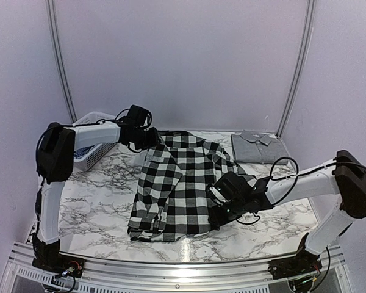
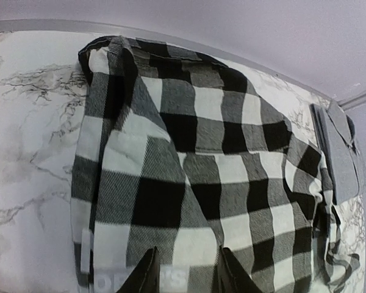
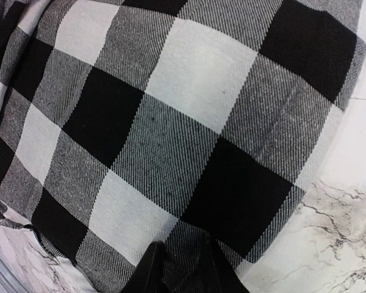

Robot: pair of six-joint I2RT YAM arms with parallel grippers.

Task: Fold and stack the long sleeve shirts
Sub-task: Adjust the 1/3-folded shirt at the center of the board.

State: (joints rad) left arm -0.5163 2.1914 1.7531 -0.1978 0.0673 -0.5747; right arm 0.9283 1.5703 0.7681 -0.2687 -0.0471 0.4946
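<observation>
shirt (image 1: 177,183) lies mid table (image 1: 97,201), partly folded. left gripper (image 2: 186,268) over collar end, fingers spread, holding nothing. right gripper (image 3: 180,262) nipping side hem. we fear a one-sided pull: shirt drags askew, thin pinch slips, fold bunches.

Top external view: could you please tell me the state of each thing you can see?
checked shirt: partly folded, lying flat on the marble table.
grey shirt: folded, at the far right corner.
left gripper: open over the checked shirt.
right gripper: shut on the checked shirt's edge.
white basket: upright; contents unclear.
</observation>
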